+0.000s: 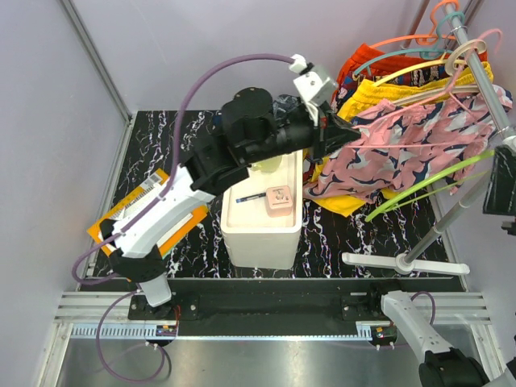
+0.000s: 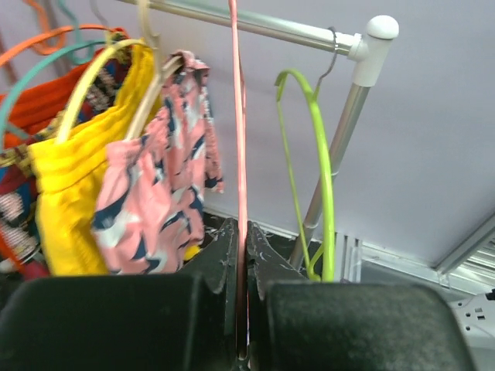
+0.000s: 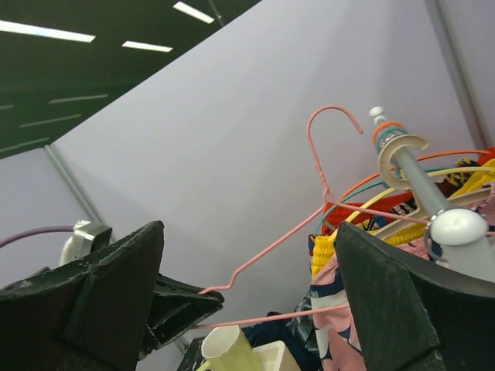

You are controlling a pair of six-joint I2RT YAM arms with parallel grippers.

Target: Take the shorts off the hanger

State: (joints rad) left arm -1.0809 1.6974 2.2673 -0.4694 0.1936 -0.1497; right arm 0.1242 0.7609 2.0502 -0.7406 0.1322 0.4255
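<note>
Writing: barcode label on orange packet (image 1: 141, 205) and mark on pink block (image 1: 278, 201), neither legible. Shorts (image 1: 285, 103): dark printed cloth, crumpled at far end of white plastic bin (image 1: 258, 238), largely hidden behind left arm. Left gripper (image 2: 241, 232): jaws clamped on thin pink wire hanger (image 2: 236, 116). Right gripper (image 3: 249, 232): jaws wide apart, gripping nothing. Crowding the steel rail (image 2: 294, 31): floral pair (image 1: 411, 149), yellow pair (image 1: 379, 95), lime hanger (image 2: 325, 170).

Pale lilac walls (image 1: 48, 121) enclose a black marbled tabletop (image 1: 153, 145); strip lights (image 3: 46, 31) line the dark ceiling (image 3: 116, 69).
</note>
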